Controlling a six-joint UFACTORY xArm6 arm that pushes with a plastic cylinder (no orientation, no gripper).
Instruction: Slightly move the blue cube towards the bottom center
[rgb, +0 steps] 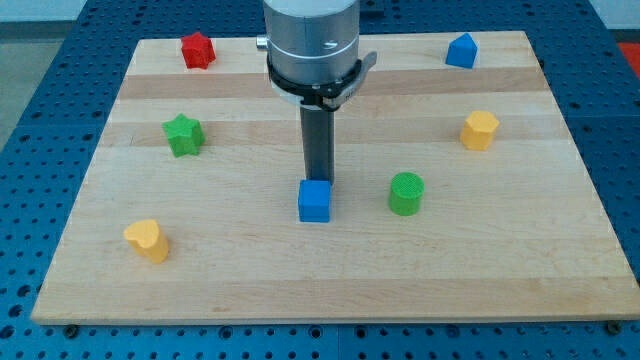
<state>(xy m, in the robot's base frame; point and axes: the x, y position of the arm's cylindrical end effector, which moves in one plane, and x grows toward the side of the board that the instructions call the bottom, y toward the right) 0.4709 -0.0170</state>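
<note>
A green cylinder (406, 193) stands near the blue cube (314, 201) on the view's right. The cube sits mid-counter (250, 280), square-edged, my tip (319, 181) touching its top side; no fingers exist.

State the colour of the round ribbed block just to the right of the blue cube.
Green: the ribbed cylinder block, seen in the camera view, the only one.
</note>
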